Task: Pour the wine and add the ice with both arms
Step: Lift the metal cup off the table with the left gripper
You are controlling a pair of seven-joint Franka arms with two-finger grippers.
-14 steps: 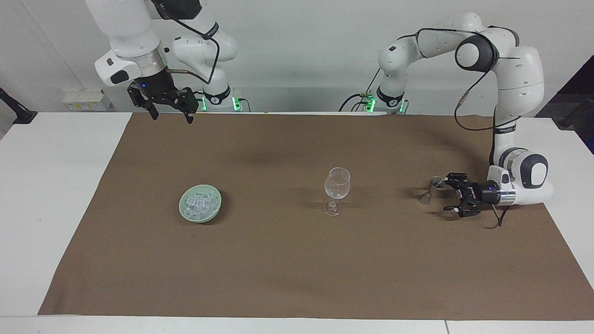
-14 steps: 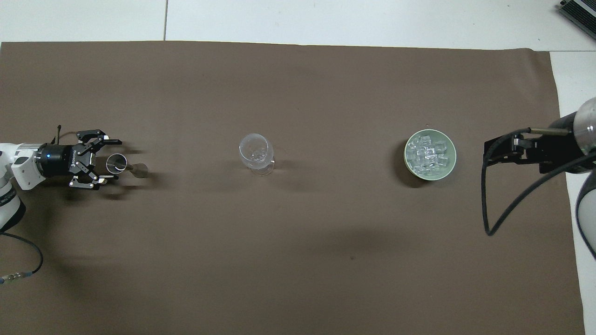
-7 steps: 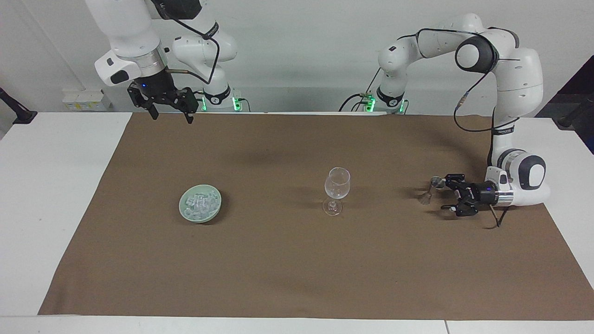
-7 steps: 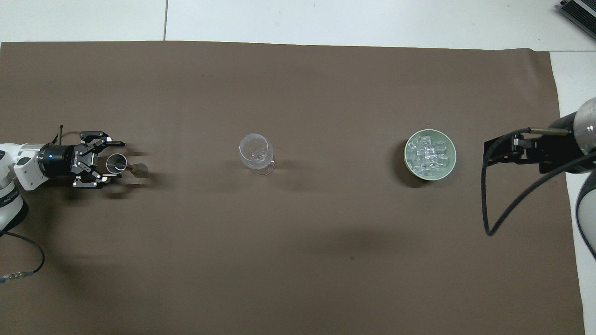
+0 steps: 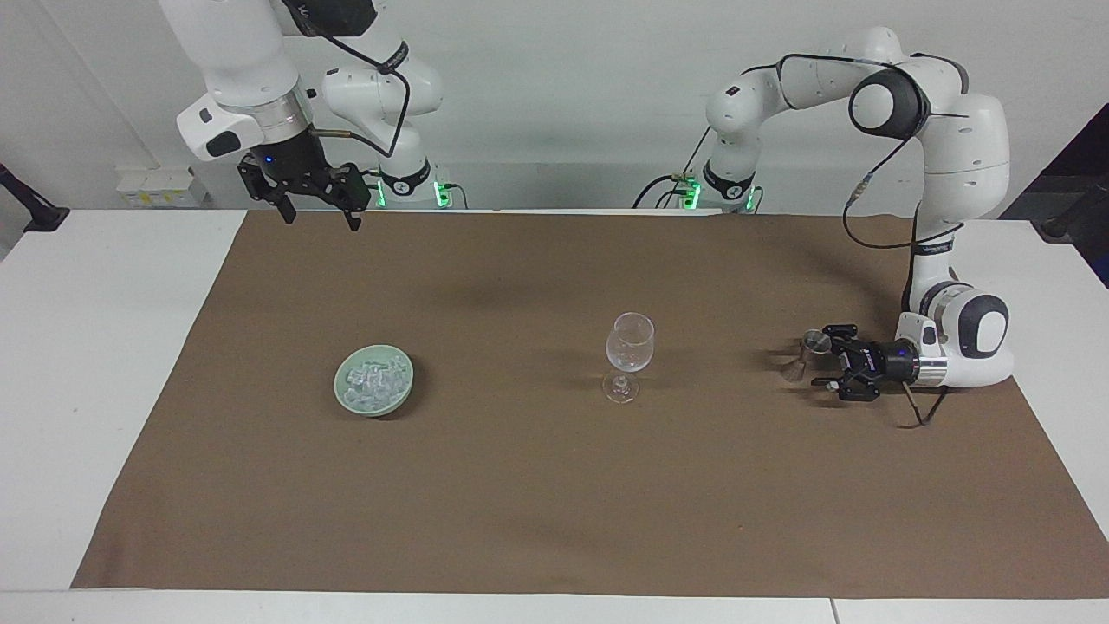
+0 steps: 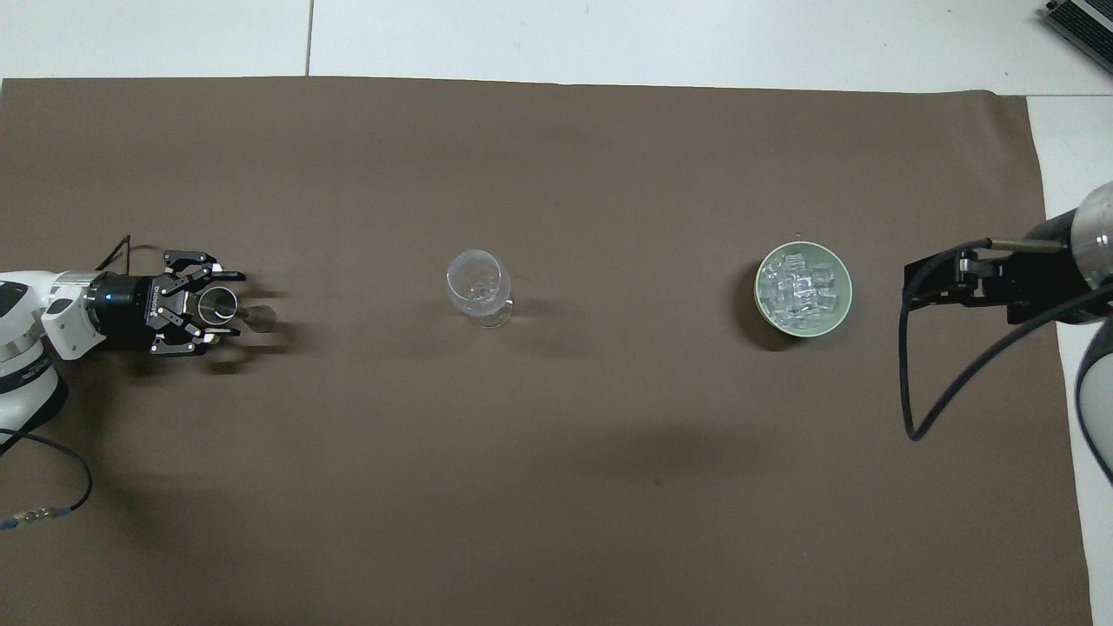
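A small metal jigger [image 5: 806,351] [image 6: 217,304] stands on the brown mat at the left arm's end. My left gripper [image 5: 823,360] [image 6: 228,303] lies low and level with it, open, one finger on each side of the cup with small gaps. A clear stemmed glass [image 5: 630,347] [image 6: 476,283] stands mid-mat. The ice [image 5: 374,379] [image 6: 800,289] is heaped in a pale green bowl [image 5: 342,390] [image 6: 845,296] toward the right arm's end. My right gripper [image 5: 319,208] [image 6: 922,278] waits open, high over the mat's edge at its own end. No wine shows; the jigger's inside looks empty.
The brown mat [image 5: 554,503] [image 6: 556,487] covers most of the white table [image 5: 104,347]. A black cable [image 6: 913,382] hangs from the right arm beside the bowl. A power strip [image 5: 156,186] sits near the right arm's base.
My left gripper's fingers have narrowed around the jigger, and the hand has slid a little toward it. The right arm, glass and bowl have not moved.
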